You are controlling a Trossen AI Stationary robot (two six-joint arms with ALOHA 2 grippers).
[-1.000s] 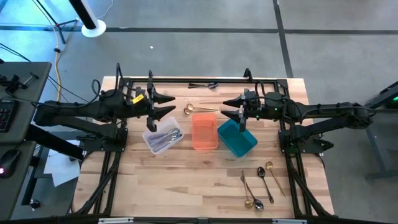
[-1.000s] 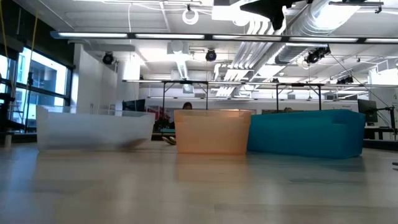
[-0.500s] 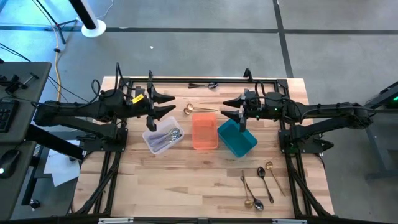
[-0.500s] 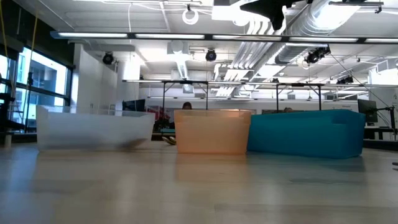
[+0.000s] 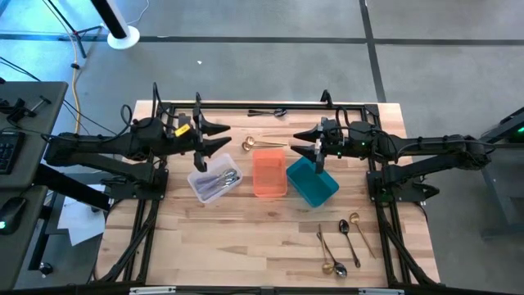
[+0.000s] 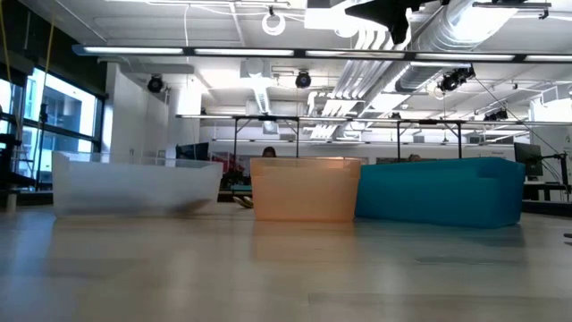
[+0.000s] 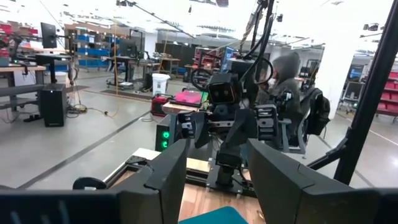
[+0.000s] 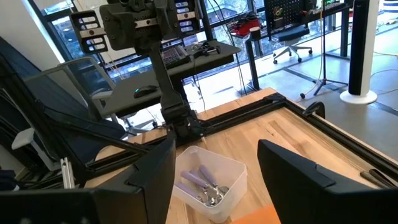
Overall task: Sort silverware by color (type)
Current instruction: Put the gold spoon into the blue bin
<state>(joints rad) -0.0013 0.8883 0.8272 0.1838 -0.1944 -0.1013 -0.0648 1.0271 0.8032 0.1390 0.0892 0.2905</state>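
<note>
My left gripper hangs open in the air over the table's far left part, just beyond the clear bin. That bin holds silver cutlery. My right gripper hangs open above the far edge of the teal bin. A gold spoon lies flat on the table beyond the orange bin. Black pieces lie at the far edge. Several gold and black spoons and forks lie near the right front corner.
The three bins stand side by side in the table's middle: clear, orange, teal. Black frame rails run along the table's far edge and both sides. A seated person shows in the room behind the right arm.
</note>
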